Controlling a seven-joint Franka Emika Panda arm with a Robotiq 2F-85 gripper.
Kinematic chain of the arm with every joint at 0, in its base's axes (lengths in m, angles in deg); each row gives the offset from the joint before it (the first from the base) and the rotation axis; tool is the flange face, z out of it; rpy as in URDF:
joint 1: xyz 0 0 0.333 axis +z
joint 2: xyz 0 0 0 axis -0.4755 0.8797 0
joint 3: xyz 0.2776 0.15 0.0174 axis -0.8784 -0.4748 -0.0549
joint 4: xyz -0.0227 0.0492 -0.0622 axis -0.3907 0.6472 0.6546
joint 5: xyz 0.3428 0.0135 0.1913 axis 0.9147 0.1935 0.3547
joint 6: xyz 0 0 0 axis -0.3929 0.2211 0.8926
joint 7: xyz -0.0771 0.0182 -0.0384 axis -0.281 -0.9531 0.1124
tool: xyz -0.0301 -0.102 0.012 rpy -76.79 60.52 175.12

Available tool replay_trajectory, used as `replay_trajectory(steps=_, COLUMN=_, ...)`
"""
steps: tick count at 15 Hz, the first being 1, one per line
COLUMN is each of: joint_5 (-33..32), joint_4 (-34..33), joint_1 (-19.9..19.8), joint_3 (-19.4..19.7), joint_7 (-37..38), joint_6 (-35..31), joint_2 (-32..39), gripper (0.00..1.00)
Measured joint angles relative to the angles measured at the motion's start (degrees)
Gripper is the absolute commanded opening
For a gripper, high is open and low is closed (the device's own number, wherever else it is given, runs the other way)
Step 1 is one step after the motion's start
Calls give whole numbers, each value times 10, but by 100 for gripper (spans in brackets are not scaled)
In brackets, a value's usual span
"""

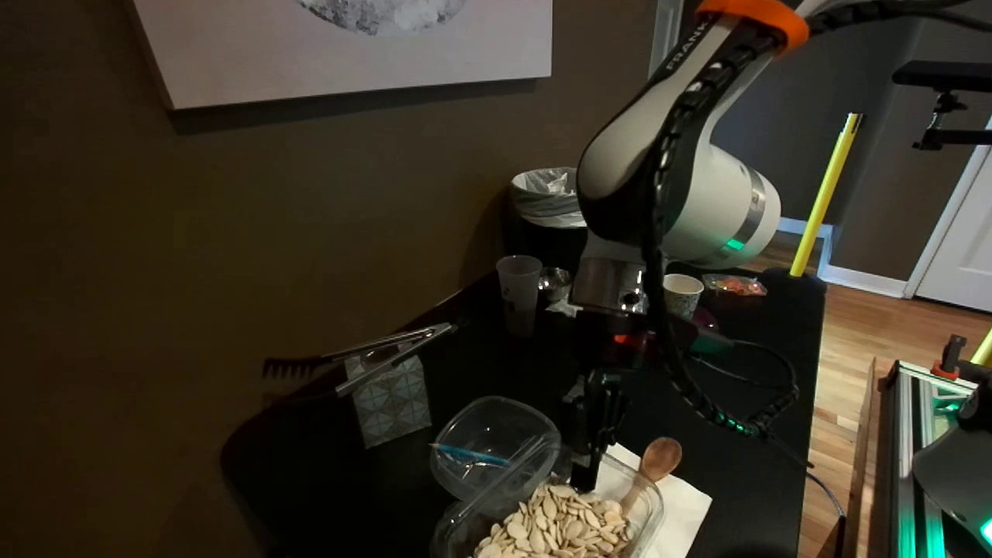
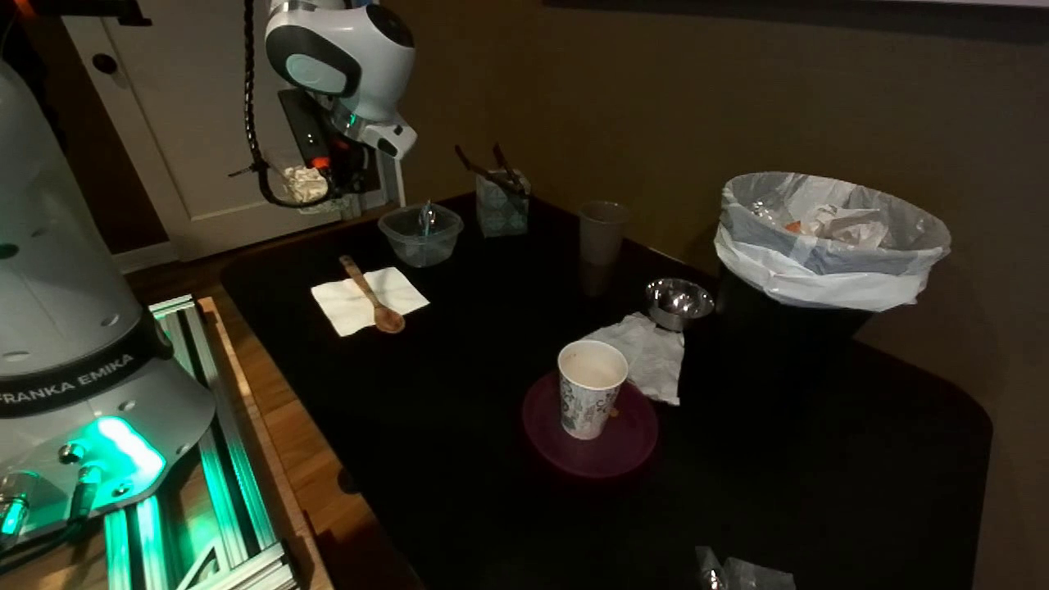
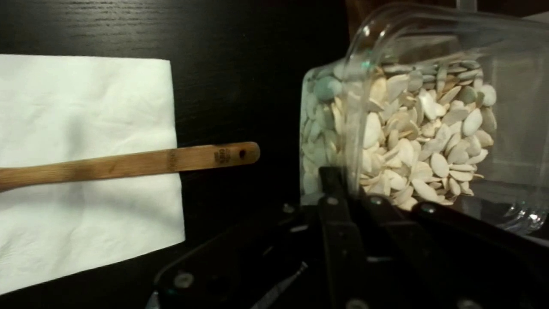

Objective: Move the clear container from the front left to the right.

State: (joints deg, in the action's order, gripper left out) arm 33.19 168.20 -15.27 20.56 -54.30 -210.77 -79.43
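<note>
1. Your gripper (image 3: 351,186) has its jaws pressed together on one side of the seed tub (image 3: 517,128), the plastic caught between them. I take this see-through tub for the task's container.

2. The tub looks squarish, with no plain long axis. In the wrist view its body reaches out to one side of the jaws only, so the seeds (image 3: 420,141) probably load the grip off-centre. An exterior view suggests it hangs higher than the table (image 2: 442,442); I cannot tell its tilt.

3. On the opposite side of the jaws, a spoon (image 3: 193,161) lies across a napkin (image 3: 90,116), its handle end pointing at the tub.

4. Near these stands a second see-through tub (image 2: 422,250), holding a blue thing (image 1: 469,455). The task sentence could fit it too, so check.

5. Farther back come a patterned box (image 1: 391,411) with tongs (image 1: 397,359) across its top, a tall cup (image 2: 602,238) and a metal bowl (image 2: 678,305).

6. Toward the robot's own right, a paper cup (image 2: 588,401) sits on a plate (image 2: 545,426). If "right" means there, you likely must pass over or stop short of it. The trash bin (image 2: 819,283) stands beyond.
</note>
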Motion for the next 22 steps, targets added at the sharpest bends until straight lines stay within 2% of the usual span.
replay_trajectory(steps=3, joint_5=64, joint_4=-19, joint_1=-6, joint_3=20, joint_7=-6, joint_6=-3, joint_2=-3, gripper=1)
replay_trajectory(steps=9, joint_5=138, joint_4=-45, joint_1=-46, joint_3=95, joint_7=-6, joint_6=-10, joint_2=-33, gripper=1)
replay_trajectory(steps=12, joint_5=173, joint_4=-45, joint_1=-67, joint_3=126, joint_7=-8, joint_6=-39, joint_2=-53, gripper=1)
replay_trajectory(steps=13, joint_5=191, joint_4=-44, joint_1=-73, joint_3=134, joint_7=-13, joint_6=-53, joint_2=-60, gripper=4)
replay_trajectory(steps=16, joint_5=232, joint_4=-42, joint_1=-80, joint_3=138, joint_7=-40, joint_6=-93, joint_2=-72, gripper=1)
replay_trajectory(steps=22, joint_5=232, joint_4=-49, joint_1=-80, joint_3=137, joint_7=-20, joint_6=-111, joint_2=-60, gripper=1)
